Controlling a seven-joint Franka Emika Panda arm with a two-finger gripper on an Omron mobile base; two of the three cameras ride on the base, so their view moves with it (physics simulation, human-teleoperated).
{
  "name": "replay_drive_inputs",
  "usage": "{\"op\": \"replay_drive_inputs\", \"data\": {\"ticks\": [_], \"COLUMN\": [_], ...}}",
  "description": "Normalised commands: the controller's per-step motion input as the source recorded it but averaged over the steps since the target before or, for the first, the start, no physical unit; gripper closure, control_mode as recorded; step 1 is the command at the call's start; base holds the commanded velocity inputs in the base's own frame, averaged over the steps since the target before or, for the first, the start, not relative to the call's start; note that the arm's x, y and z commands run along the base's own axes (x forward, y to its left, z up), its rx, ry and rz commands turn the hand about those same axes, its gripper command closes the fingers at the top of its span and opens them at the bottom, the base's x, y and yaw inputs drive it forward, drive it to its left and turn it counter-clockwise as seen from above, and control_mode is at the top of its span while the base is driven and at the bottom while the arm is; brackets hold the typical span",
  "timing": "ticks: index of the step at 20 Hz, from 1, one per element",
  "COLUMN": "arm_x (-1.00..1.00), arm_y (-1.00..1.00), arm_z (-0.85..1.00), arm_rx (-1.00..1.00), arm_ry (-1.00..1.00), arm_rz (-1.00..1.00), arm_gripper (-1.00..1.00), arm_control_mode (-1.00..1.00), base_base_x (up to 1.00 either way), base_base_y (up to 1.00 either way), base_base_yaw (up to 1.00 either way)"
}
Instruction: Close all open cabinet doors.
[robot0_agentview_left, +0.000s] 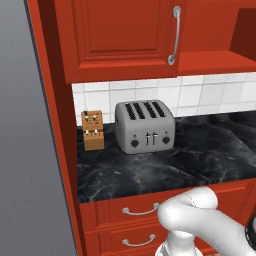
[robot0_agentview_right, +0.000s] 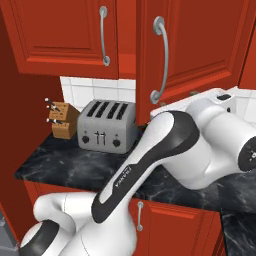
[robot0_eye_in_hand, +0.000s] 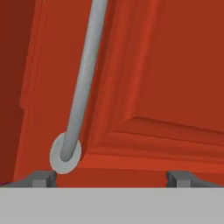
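Both base views over toaster (robot0_agentview_left: 145, 126)

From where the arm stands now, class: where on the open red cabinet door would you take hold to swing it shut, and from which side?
Grip the curved silver bar handle of the open cabinet door, probably near its middle, where it bows off the panel. Come at the door's front face, fingers on either side of the vertical bar. The hand already faces its lower mount.

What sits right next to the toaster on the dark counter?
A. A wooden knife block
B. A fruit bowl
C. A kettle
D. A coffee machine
A: a small wooden knife block with knife handles sticking out stands just left of the grey four-slot toaster on the black marble counter.
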Motion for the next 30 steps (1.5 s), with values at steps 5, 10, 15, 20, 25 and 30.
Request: {"op": "replay_drive_inputs", "data": {"ticks": [5,10,15,20,25,30], "arm_x": [0.48,0.48,0.36,0.43,0.48,0.57], "arm_y": [0.01,0.08,0.24,0.36,0.43,0.5], "arm_z": [-0.26,-0.11,0.0,0.0,0.0,0.0], "arm_rx": [0.06,0.05,0.01,0.0,0.0,0.0], "arm_ry": [0.0,0.0,0.0,0.0,0.0,0.0], "arm_rz": [0.18,0.13,0.09,0.05,0.02,0.0], "arm_gripper": [-1.0,-1.0,-1.0,-1.0,-1.0,-1.0], "arm_control_mode": [-1.0,-1.0,-1.0,-1.0,-1.0,-1.0], "base_base_x": [0.0,0.0,0.0,0.0,0.0,0.0], "base_base_y": [0.0,0.0,0.0,0.0,0.0,0.0], "base_base_yaw": [0.0,0.0,0.0,0.0,0.0,0.0]}}
